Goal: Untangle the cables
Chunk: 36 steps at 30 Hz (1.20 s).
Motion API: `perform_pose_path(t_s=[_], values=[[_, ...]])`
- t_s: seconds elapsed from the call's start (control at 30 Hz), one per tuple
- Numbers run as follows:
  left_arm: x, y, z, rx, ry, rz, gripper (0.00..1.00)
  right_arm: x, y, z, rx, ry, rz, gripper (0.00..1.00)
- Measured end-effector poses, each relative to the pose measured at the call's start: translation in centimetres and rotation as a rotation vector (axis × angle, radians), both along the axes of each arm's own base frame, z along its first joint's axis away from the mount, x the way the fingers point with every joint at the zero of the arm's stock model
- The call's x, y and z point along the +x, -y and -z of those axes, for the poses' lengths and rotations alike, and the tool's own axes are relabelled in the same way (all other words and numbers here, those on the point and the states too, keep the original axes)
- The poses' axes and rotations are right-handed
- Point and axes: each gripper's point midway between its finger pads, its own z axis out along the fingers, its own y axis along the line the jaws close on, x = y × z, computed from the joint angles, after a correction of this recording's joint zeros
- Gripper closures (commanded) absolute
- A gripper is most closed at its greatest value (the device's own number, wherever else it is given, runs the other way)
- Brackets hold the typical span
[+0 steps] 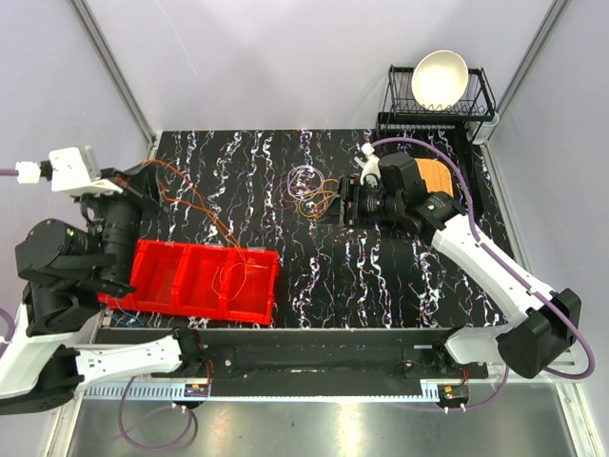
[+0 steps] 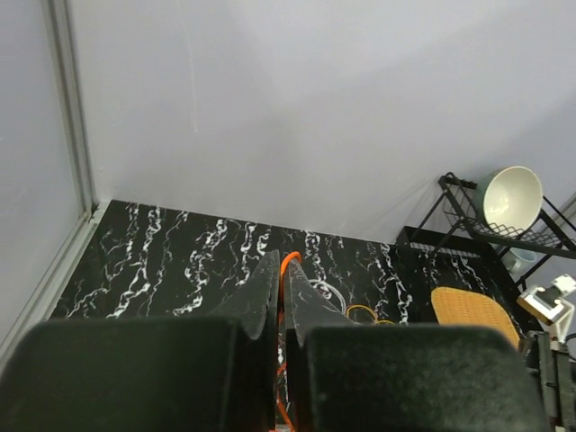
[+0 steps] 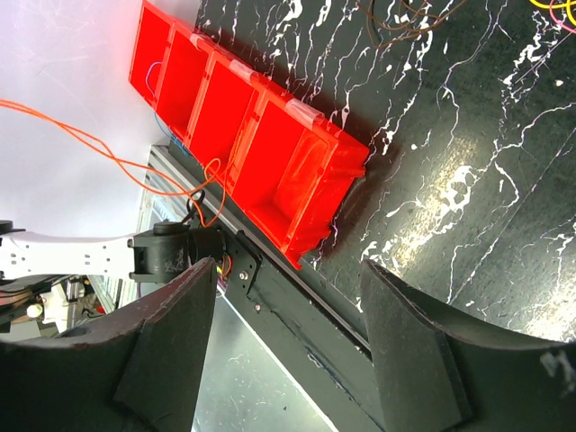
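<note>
My left pincer [image 1: 150, 193] is raised over the far left corner of the surface [image 1: 381, 276], clamped shut on the orange cable [image 2: 290, 259], which is pinched between the two fingers. From there the orange cable slants right and towards me, and ends in a loop hanging in the air above the red tray [image 3: 306, 193] at the near left. The remaining cables [image 1: 312, 190], pale, yellow and orange loops, lie tangled on the surface near the middle. My right pincer [image 1: 335, 205] is just to their right, jaws spread wide with nothing between them. It does not touch the loops.
</note>
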Motion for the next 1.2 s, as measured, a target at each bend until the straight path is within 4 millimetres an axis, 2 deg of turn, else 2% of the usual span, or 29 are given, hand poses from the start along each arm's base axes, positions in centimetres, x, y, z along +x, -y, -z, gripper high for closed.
perform_pose_path(t_s=[0.2, 0.33, 0.53, 0.7, 0.83, 1.0, 1.07, 1.13, 1.2], values=[[-0.8, -2.8, 2.4, -0.030, -0.017, -0.069, 1.00, 0.0, 0.0, 0.2, -0.003, -0.004, 0.000, 0.30], [-0.9, -3.8, 3.6, -0.025, -0.033, -0.114, 1.00, -0.1, 0.0, 0.3, -0.004, -0.005, 0.000, 0.30], [-0.6, -4.1, 5.1, 0.020, -0.064, -0.177, 1.00, -0.1, 0.0, 0.4, -0.004, -0.010, 0.001, 0.31], [0.1, -3.0, 7.4, 0.066, -0.123, -0.213, 1.00, 0.0, 0.0, 0.8, -0.007, -0.021, 0.002, 0.31], [1.3, -1.1, 11.1, 0.128, -0.215, -0.240, 1.00, -0.1, 0.0, 1.0, -0.009, -0.026, 0.002, 0.31], [4.1, -3.3, 17.8, 0.188, -0.419, -0.395, 1.00, -0.2, 0.1, 1.6, -0.015, -0.037, 0.001, 0.31], [4.2, -3.7, 20.3, 0.191, -0.485, -0.400, 1.00, -0.3, 0.1, 1.9, -0.020, -0.042, 0.001, 0.31], [3.6, -3.8, 21.3, 0.163, -0.508, -0.379, 1.00, -0.4, 0.2, 2.2, -0.024, -0.048, 0.002, 0.30], [2.7, -4.1, 21.2, 0.107, -0.497, -0.358, 1.00, -0.5, 0.2, 2.2, -0.025, -0.050, 0.002, 0.31]])
